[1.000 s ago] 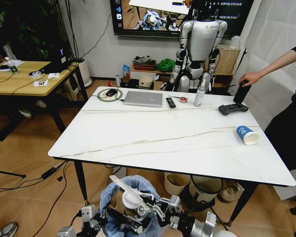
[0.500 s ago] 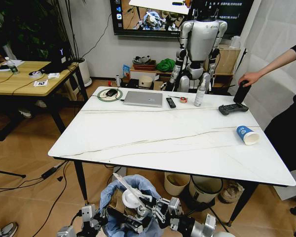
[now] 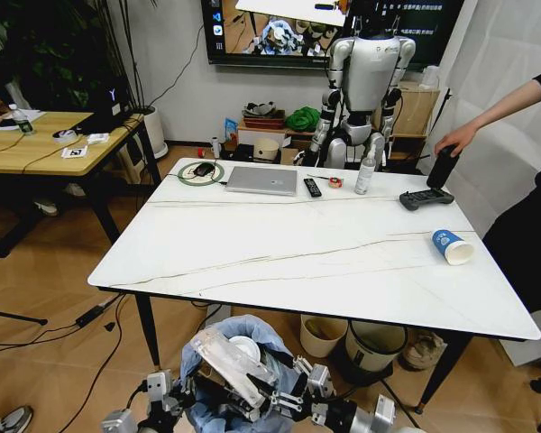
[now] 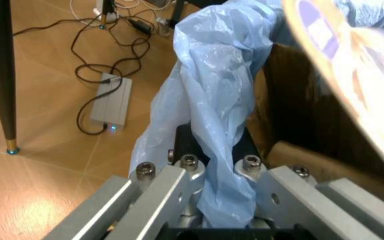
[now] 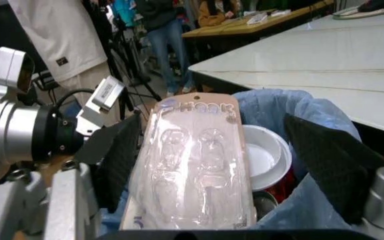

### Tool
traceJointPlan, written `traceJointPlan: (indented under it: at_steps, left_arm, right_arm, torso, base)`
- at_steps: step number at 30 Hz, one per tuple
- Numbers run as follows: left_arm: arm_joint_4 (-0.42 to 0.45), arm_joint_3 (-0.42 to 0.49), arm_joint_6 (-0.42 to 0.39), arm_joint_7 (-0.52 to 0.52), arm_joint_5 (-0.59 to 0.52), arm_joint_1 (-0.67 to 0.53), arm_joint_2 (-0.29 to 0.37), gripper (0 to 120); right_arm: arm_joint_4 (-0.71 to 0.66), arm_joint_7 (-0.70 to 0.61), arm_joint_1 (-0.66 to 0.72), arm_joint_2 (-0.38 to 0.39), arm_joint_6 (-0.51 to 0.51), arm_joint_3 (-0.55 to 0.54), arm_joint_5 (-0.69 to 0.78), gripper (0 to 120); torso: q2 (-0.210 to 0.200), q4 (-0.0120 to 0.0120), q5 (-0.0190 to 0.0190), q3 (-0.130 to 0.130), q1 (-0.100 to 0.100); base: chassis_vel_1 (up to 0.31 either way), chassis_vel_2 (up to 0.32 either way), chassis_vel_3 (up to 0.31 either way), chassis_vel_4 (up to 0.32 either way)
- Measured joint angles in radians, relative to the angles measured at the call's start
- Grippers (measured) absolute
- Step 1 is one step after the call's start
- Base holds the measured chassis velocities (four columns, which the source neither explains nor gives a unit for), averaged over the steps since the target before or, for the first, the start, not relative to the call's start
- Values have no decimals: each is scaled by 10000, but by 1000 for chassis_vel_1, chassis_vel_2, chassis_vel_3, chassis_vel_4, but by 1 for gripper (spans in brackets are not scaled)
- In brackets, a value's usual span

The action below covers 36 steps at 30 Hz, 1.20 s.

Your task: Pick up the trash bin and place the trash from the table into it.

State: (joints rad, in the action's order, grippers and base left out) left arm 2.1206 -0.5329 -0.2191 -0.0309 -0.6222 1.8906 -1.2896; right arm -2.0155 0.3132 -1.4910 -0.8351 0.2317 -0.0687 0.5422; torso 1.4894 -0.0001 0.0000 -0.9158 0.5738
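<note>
The trash bin (image 3: 243,338), lined with a crinkly light-blue bag (image 4: 212,100), hangs low in front of the table (image 3: 298,262)'s near edge. My left gripper (image 3: 167,394) (image 4: 215,170) is shut on the bag's rim. A clear plastic package (image 3: 227,359) (image 5: 195,165) lies flat across the bin's mouth, over a white disc (image 5: 265,155) and a red can (image 5: 283,184). My right gripper (image 3: 293,383) (image 5: 219,160) stands open over the bin, its black pads (image 5: 115,155) wide on either side of the package. A blue paper cup (image 3: 452,245) lies on its side at the table's right.
At the table's far edge are a laptop (image 3: 261,180), a remote (image 3: 312,187), a spray bottle (image 3: 364,171) and a game controller (image 3: 424,198), with a person's hand (image 3: 457,141) above it. A cream bin (image 3: 323,336) and a grey-black bin (image 3: 376,345) stand under the table. Cables and a power brick (image 4: 108,102) lie on the floor.
The plastic package, earlier standing tilted and edge-on in the right gripper, has tipped down flat across the bin's mouth. The bin and left gripper have stayed in place.
</note>
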Motion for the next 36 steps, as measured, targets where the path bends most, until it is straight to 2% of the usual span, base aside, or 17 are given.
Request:
traceJointPlan:
  at_steps: [3, 11, 14, 16, 17, 18, 20, 24, 32, 36]
  left_arm:
    - [-26, -2, -14, -21, -31, -11, 32, 0]
    - [-52, 60, -13, -9, 40, 70, 30, 0]
    - [-64, 107, 0, 4, 145, 165, 25, 0]
    - [-64, 110, 17, 12, 188, 224, 26, 0]
    - [-53, 110, 27, 19, 215, 262, 31, 0]
    - [-53, 110, 27, 19, 215, 262, 31, 0]
    - [-32, 110, 32, 30, 231, 272, 44, 0]
    - [37, 105, 43, 44, 240, 291, 63, 0]
    - [163, 69, 54, 64, 298, 358, -23, 0]
    - [254, 41, 57, 70, 339, 415, -91, 0]
  right_arm:
    - [-156, 0, -265, 85, 45, 138, -45, 95]
    - [-548, -331, -122, -186, -3, 766, 15, 100]
    - [-735, -1052, 284, -499, -243, 1450, 140, 100]
    - [-779, -1960, 576, -658, -475, 1893, 135, 100]
    - [-775, -2811, 769, -763, -755, 2274, 58, 100]
    - [-775, -2811, 769, -763, -755, 2274, 58, 100]
    - [-647, -3616, 1000, -895, -1140, 2740, 32, 100]
    - [210, -4497, 1646, -1125, -2341, 4002, 466, 100]
    - [1923, -4755, 3047, -1229, -3350, 4881, 976, 100]
    - [3415, -4648, 4120, -1228, -3756, 5171, 1388, 100]
  torso:
    - [0, 0, 0, 0, 0]
    - [0, 0, 0, 0, 0]
    - [0, 0, 1, 0, 0]
    - [0, 1, 1, 0, 0]
    - [0, 2, 0, -2, 0]
    - [0, 2, 0, -2, 0]
    - [0, 2, 0, -2, 0]
    - [0, -2, 0, -2, 0]
    - [0, 0, 3, -2, 0]
    - [-1, 1, 2, -1, 1]
  base:
    - [0, 0, 0, 0]
    - [0, 0, 0, 0]
    - [0, 0, 0, 0]
    - [0, 0, 0, 0]
    - [0, 0, 0, 0]
    - [0, 0, 0, 0]
    - [0, 0, 0, 0]
    - [0, 0, 0, 0]
    - [0, 0, 0, 0]
    - [0, 0, 0, 0]
